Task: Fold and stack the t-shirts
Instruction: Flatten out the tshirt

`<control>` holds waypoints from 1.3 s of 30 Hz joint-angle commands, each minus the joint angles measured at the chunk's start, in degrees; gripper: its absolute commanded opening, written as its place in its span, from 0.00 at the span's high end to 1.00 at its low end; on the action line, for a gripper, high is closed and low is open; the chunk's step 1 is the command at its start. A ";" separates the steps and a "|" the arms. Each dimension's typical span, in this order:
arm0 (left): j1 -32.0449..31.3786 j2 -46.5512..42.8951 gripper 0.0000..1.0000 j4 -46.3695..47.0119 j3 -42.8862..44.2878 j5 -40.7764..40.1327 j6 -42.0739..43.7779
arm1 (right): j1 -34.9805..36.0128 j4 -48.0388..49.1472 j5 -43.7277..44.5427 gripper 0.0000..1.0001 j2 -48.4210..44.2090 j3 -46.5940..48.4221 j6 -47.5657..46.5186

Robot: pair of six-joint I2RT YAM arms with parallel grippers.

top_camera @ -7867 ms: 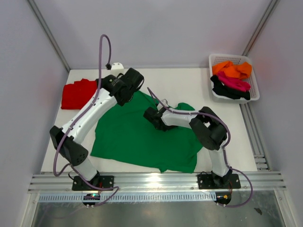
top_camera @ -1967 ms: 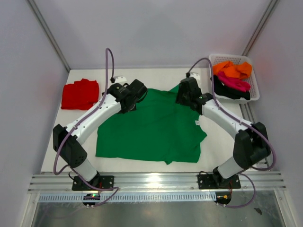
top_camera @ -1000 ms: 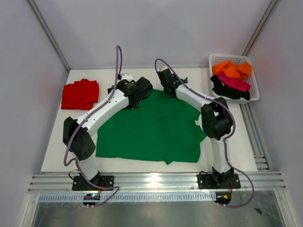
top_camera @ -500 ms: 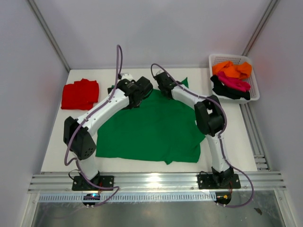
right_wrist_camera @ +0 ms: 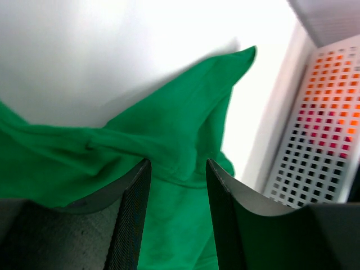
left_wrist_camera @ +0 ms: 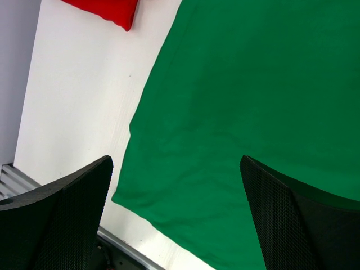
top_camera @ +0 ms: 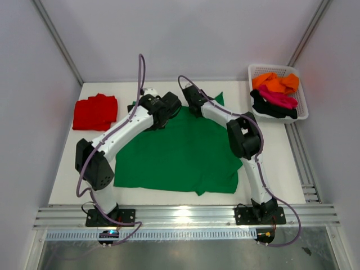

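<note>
White links (top_camera: 121, 132), black joints (top_camera: 90, 169), purple cables (top_camera: 139, 70) — left pincer (left_wrist_camera: 175, 163) textured black

Wide-gaping left gripper (left_wrist_camera: 175, 169); narrower, half-parted right gripper (right_wrist_camera: 176, 167)

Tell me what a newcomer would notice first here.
The green t-shirt spread across the middle of the table, with the left gripper and right gripper over its far edge. Then the folded red t-shirt at far left, and the white basket at far right holding orange, magenta and black cloth.

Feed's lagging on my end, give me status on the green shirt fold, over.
Left gripper open, hovering above green t-shirt. Right gripper part-open at its far edge, grip unclear. Shirt spread out, not yet folded. Nothing lying on it.
</note>
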 commanded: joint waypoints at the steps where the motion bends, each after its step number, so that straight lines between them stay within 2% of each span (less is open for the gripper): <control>1: -0.16 -1.89 0.03 -0.92 -0.54 -1.07 -1.12 | -0.24 4.71 6.53 0.51 -0.30 2.59 -2.09; 15: -0.25 -1.54 0.02 -1.01 1.13 -3.09 0.63 | -1.04 3.23 5.49 0.52 2.34 4.70 -0.42; 35: -0.16 1.54 0.02 0.83 2.18 -2.22 1.69 | -0.86 4.28 3.91 0.52 -3.63 -3.20 1.51; 39: -0.24 1.89 0.02 1.27 2.62 -1.86 2.04 | -0.77 3.75 4.17 0.52 -2.15 -2.60 1.34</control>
